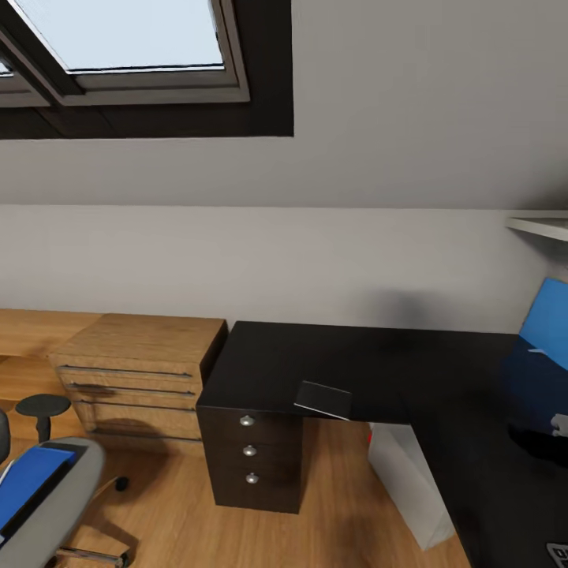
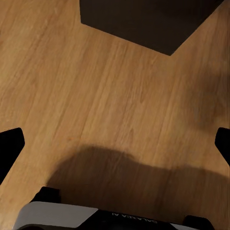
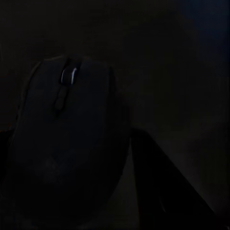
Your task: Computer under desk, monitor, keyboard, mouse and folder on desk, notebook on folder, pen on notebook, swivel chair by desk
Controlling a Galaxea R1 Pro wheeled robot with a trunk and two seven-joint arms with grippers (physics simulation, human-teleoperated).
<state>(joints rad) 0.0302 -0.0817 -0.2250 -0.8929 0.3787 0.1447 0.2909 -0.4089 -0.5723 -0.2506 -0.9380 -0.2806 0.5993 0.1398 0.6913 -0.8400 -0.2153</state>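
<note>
Since the mouse [image 3: 72,124] lay close under the right tool [image 3: 91,182] in a view almost wholly dark, we could not tell whether that tool was clenched on it or merely set over it. Nor could we tell whether the mouse was resting on the counter [image 1: 331,355]. We judged the mouse to be the step in hand.

The notebook [image 1: 323,398] lay at the counter's front edge, just beside the drawer block [image 1: 252,457], with one corner seeming to overhang. Nothing lay under it or on it, so the stack was not yet built. The folder [image 1: 31,481] was on the seat of the swivel chair [image 1: 59,513], which stood apart from the counter, off its drawer-block end and in front of the light-wood drawer unit [image 1: 142,371]. That left both the folder's move and the chair's placing to be done.

The computer [image 1: 406,481] stood on the floor under the counter, so we counted that part as met. A pale sliver at the counter's near right edge may have been the keyboard [image 1: 558,552], but we could not be sure.

The left tool [image 2: 115,146] hung released and empty over the wooden floor [image 2: 96,96], its jaws spread wide.

We judged the task to be at an early stage.
</note>
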